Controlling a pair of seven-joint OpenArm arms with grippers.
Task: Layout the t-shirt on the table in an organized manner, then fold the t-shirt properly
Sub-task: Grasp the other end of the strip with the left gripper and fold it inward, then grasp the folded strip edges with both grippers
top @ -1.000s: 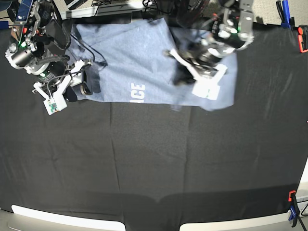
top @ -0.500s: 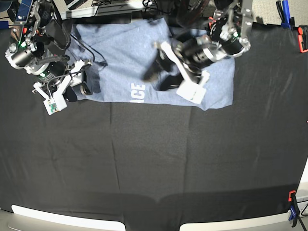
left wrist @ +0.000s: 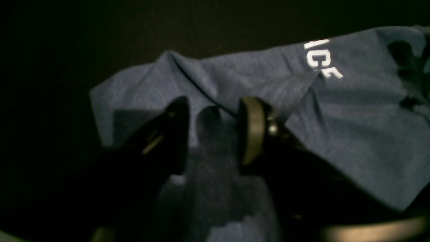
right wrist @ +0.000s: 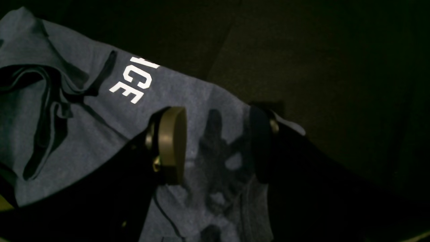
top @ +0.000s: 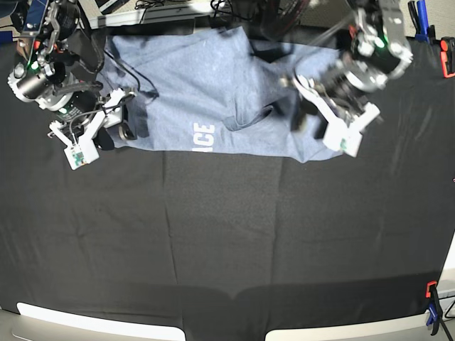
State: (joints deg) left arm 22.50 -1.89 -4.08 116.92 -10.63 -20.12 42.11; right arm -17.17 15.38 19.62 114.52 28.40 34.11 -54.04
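The blue-grey t-shirt (top: 192, 78) lies spread at the far middle of the black table (top: 227, 234), with white letters "ACE" showing at its near edge and a raised crease near its centre. Over the shirt's right end, my left gripper (top: 309, 126) is open. The left wrist view shows this left gripper (left wrist: 213, 131) with jaws apart above the cloth (left wrist: 352, 117), a fold ridge running under the gap. Open too, my right gripper (top: 117, 131) hovers at the shirt's left end. In the right wrist view this right gripper (right wrist: 215, 144) straddles the shirt's edge (right wrist: 84, 134).
Red (top: 446, 57) and blue (top: 419, 21) clamps hold the cloth at the far right corner, and another clamp (top: 431, 305) sits at the near right. Cables and equipment crowd the far edge behind the shirt. White frame pieces (top: 85, 323) line the near edge.
My left arm swung left over the shirt's middle, then back to its right end, and its jaws came apart. A new crease stands near the shirt's centre. The right arm stayed put.
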